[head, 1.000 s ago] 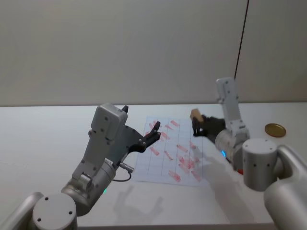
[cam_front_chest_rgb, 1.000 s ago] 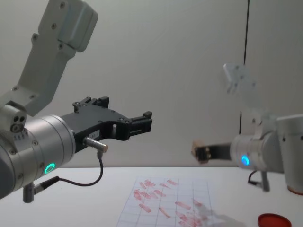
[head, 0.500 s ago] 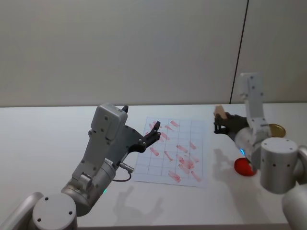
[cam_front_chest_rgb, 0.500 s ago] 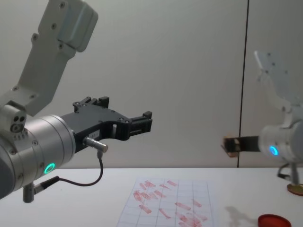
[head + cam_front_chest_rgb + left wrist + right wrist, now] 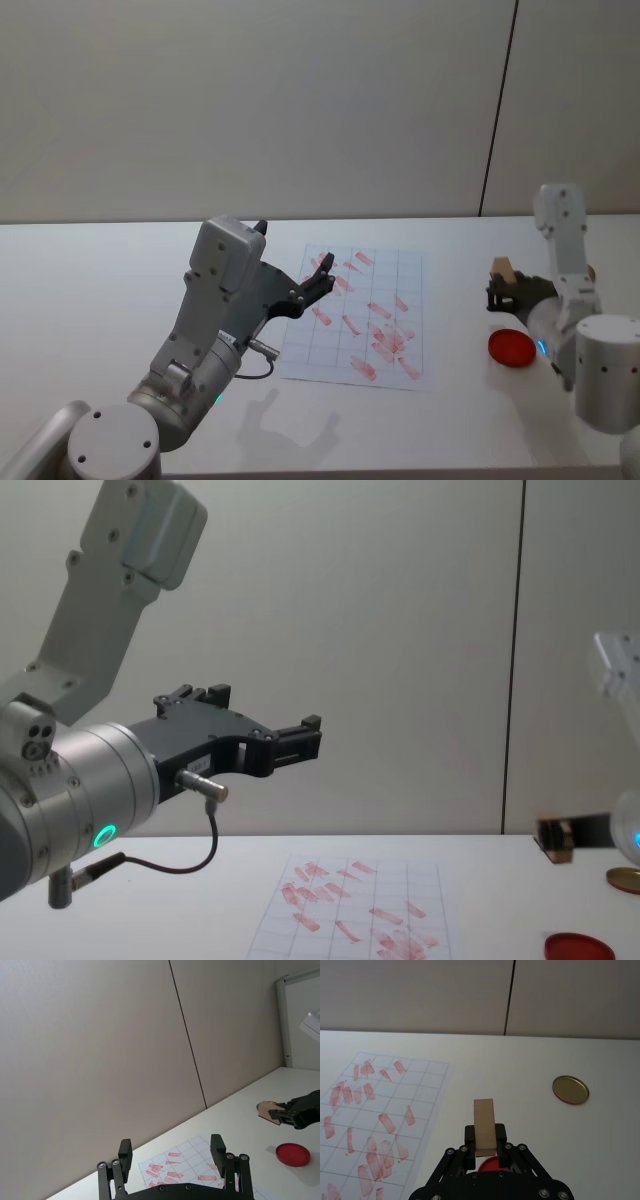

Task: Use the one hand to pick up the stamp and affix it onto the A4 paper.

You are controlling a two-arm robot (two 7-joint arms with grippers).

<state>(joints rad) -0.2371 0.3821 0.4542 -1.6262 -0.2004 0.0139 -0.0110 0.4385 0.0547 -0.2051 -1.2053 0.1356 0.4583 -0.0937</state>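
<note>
Over the left half of the table we log the left gripper parked in the air above the A4 paper's near-left part, jaws spread and holding nothing, unmoved from a second ago. To its right, the right gripper stays clamped on the stamp, which has travelled from over the sheet's right edge out past it, and now hangs above the red ink pad. We judge this a re-inking trip, with another print to follow.
</note>
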